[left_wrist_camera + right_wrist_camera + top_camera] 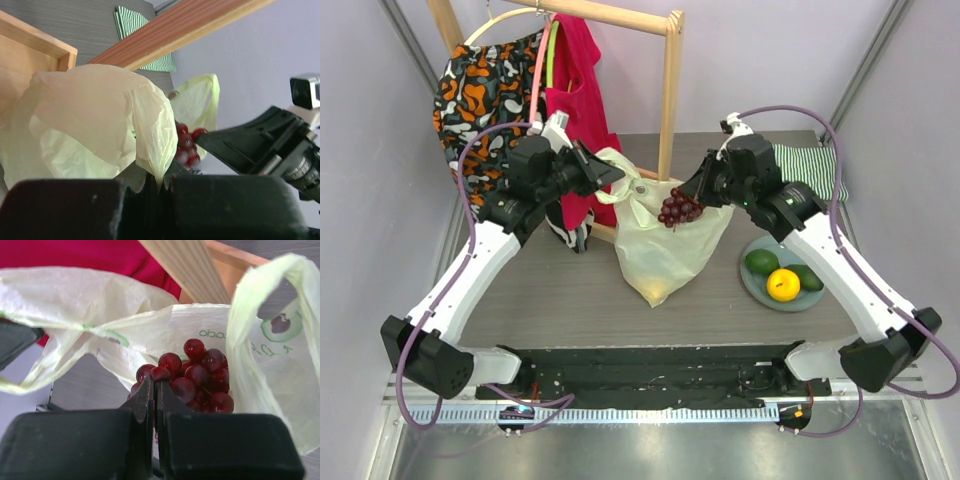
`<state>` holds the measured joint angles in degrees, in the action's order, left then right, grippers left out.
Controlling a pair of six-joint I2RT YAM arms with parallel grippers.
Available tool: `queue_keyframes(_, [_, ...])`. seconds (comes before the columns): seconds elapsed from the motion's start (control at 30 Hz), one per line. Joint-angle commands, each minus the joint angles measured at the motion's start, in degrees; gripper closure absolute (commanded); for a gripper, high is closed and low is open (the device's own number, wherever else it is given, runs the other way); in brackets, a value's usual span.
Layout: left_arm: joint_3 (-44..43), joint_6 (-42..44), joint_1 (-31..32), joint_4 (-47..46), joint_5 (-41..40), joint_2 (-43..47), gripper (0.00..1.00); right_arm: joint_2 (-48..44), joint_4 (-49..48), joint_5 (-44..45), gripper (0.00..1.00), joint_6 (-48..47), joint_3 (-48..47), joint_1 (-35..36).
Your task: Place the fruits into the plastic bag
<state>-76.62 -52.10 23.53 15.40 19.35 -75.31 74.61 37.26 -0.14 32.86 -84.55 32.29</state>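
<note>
Nearest the arm bases, on the right side of the table, a grey plate (748,283) carries two green avocados (761,262) and a round citrus (783,284), none of them bagged yet. Just beyond, at the table's middle, the plastic bag (665,255) hangs with its mouth held up. The right gripper (154,385) has its fingers pressed almost together on the top of the grape bunch (197,377), which hangs at the bag's opening, between the two loop handles. The left gripper (159,175) is clamped on a fold of the bag's rim, lifting that side. The step in hand looks like dropping the grapes in: the next move calls for lowering the bunch past the rim before letting go, while the left side holds the mouth wide. Further back lie a striped cloth (805,160), a wooden rack (670,90) and a red garment (575,90).
</note>
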Motion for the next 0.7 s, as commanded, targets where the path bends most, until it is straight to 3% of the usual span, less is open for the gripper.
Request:
queue_keyframes(0.0, [1.3, -0.02, -0.33, -2.92, 2.44, 2.62, 1.0, 3.34, -5.53, 4.62, 0.99, 1.33, -5.87, 0.31])
queue_keyframes(0.43, [3.67, -2.48, -0.33, -3.88, 4.9, 3.33, 1.0, 8.97, -12.55, 11.47, 0.99, 3.79, -7.73, 0.31])
queue_keyframes(0.67, [3.49, -4.33, -0.33, -5.99, 5.17, 3.42, 1.0, 9.5, -15.55, 10.7, 0.99, 3.44, -4.92, 0.31])
